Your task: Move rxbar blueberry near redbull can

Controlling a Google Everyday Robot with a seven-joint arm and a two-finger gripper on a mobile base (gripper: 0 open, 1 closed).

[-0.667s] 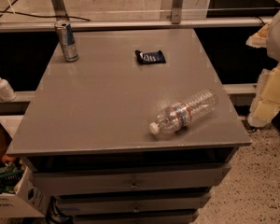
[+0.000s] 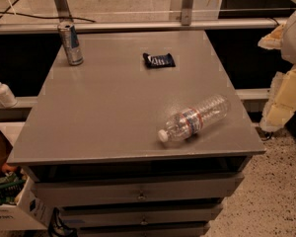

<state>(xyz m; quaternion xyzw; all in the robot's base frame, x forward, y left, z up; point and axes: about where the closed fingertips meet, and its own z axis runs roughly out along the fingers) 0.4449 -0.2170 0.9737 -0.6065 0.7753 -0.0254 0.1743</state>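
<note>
Nothing is done yet, as I judge it. My gripper (image 2: 287,36) hangs off the right edge of the table (image 2: 108,117), and it is open. The rxbar blueberry (image 2: 159,60) lies flat well to its left, untouched. The redbull can (image 2: 71,43) stands farther left, well apart from the bar. Reaching, grasping and carrying all remain.

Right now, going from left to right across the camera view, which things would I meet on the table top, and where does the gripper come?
redbull can → rxbar blueberry → water bottle, lying on its side → gripper, at the right edge, beyond the table.
</note>
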